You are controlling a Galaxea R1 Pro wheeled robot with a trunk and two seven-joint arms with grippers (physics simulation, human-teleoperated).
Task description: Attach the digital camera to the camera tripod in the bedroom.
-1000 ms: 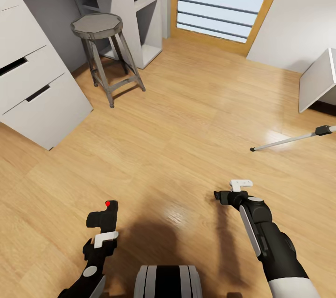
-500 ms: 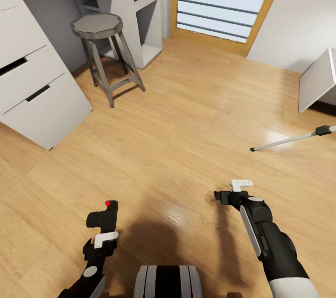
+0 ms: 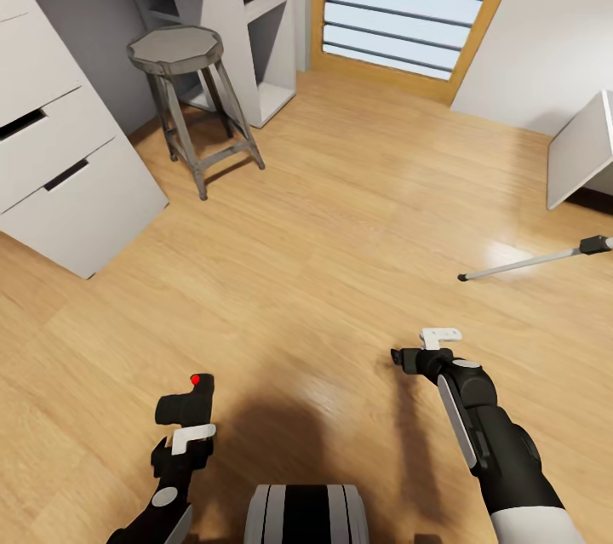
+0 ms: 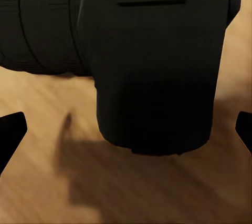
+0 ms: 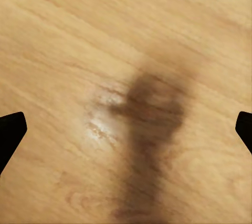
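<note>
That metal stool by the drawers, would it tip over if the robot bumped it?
Probably fairly stable: the stool has splayed legs joined by low crossbars. It looks like stiff metal, so it would likely slide on the smooth wood floor rather than topple, unless it is struck near the seat.

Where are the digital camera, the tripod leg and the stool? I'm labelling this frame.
digital camera (image 3: 189, 402): head view, black body.
camera tripod (image 3: 524, 262): head view, silver leg.
stool (image 3: 175, 48): head view, grey seat.

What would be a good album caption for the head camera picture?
Left gripper hovers over the digital camera on the bedroom's wood floor; a tripod leg shows ahead.
</note>
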